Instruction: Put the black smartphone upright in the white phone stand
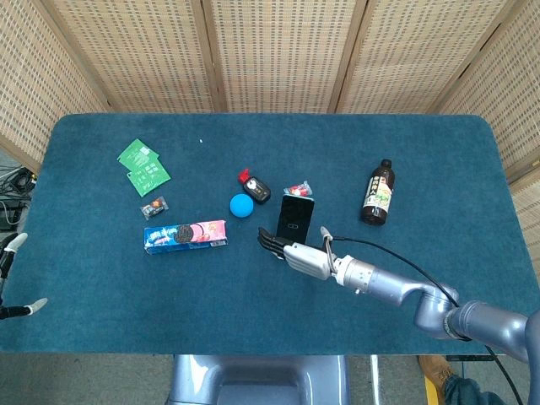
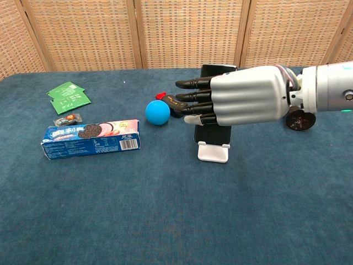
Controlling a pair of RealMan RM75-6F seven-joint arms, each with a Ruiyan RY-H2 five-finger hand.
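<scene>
The black smartphone (image 1: 296,218) stands upright on its short edge in the white phone stand (image 2: 213,153), leaning back slightly; in the chest view its lower part (image 2: 212,134) shows below my right hand. My right hand (image 1: 293,251) (image 2: 248,95) hovers just in front of the phone, its fingers stretched out flat towards the left and holding nothing. The phone stands free of the fingers. At the table's left edge, only the spread fingertips of my left hand (image 1: 15,274) show, with nothing between them.
A blue ball (image 1: 241,206) and a small black bottle with a red cap lie just left of the stand. A wrapped candy (image 1: 297,189) lies behind it. A dark bottle (image 1: 379,193) stands to the right. A cookie box (image 1: 186,235) and green packets (image 1: 142,165) lie further left.
</scene>
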